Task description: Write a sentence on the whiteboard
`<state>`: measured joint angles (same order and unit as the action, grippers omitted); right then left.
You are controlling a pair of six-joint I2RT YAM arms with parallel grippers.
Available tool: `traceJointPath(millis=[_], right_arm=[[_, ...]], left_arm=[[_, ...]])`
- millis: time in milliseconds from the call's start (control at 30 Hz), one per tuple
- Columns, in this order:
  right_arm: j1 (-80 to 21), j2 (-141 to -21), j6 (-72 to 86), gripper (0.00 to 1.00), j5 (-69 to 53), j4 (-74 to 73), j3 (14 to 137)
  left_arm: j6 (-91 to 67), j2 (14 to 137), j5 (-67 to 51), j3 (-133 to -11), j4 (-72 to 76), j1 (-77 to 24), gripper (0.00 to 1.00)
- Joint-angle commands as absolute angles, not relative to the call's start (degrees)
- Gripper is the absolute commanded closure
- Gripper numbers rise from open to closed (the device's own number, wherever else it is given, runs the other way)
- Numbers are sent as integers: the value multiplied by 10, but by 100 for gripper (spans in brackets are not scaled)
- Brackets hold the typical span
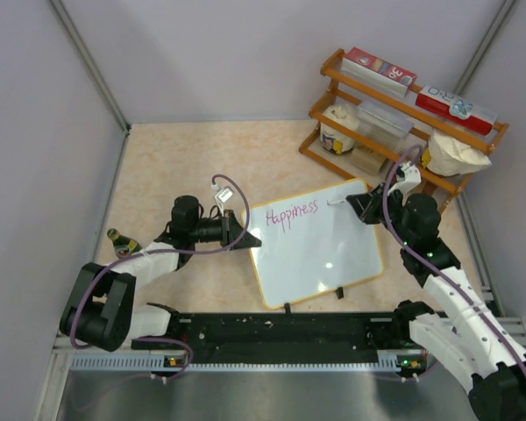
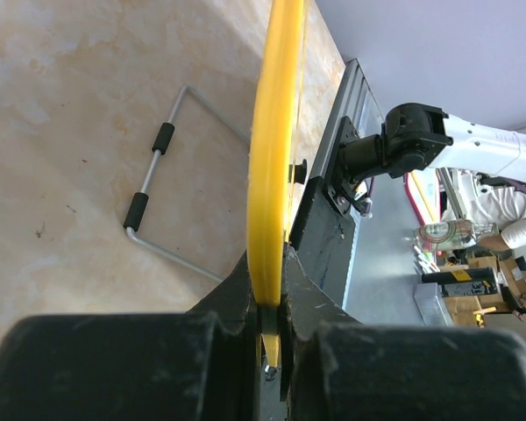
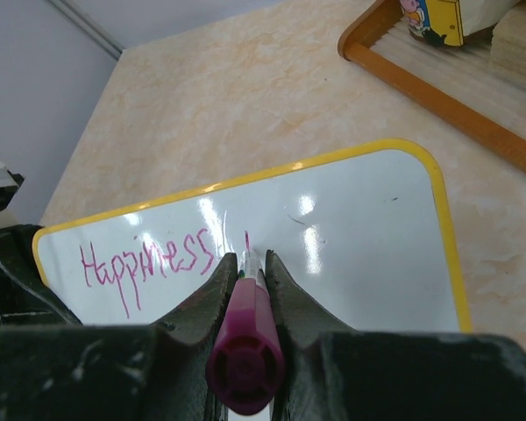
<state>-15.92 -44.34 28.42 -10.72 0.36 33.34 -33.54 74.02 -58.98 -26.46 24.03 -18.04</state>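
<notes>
The whiteboard (image 1: 320, 250) lies mid-table, white with a yellow frame, tilted, with "Happiness" in magenta near its far edge. My left gripper (image 1: 248, 237) is shut on the board's left edge; the left wrist view shows the yellow frame (image 2: 272, 175) clamped between the jaws. My right gripper (image 1: 355, 206) is shut on a magenta marker (image 3: 245, 342) with its tip on the board (image 3: 351, 263) just right of the word, beside a short fresh stroke. The marker (image 1: 337, 203) reaches left from the gripper over the board's far edge.
A wooden rack (image 1: 403, 123) with boxes, a jar and a bag stands at the back right, close behind my right gripper. A small bottle (image 1: 123, 243) stands by the left arm. A bent metal stand (image 2: 158, 189) lies on the table under the board. The black rail (image 1: 280, 333) runs along the near edge.
</notes>
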Motion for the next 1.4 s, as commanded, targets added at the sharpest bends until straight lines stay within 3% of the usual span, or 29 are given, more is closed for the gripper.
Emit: traceJointPath(millis=[0, 500, 900, 1367], right_arm=[[-151, -427, 272, 100, -119, 1, 322], [-151, -395, 305, 100, -124, 15, 360], [-152, -476, 315, 100, -110, 51, 399], [-151, -482, 298, 100, -82, 44, 368]], left_arm=[[-290, 746, -567, -248, 215, -187, 100], [-290, 748, -566, -248, 215, -187, 100], [-286, 743, -567, -250, 204, -187, 100], [-286, 752, -570, -255, 208, -187, 100]])
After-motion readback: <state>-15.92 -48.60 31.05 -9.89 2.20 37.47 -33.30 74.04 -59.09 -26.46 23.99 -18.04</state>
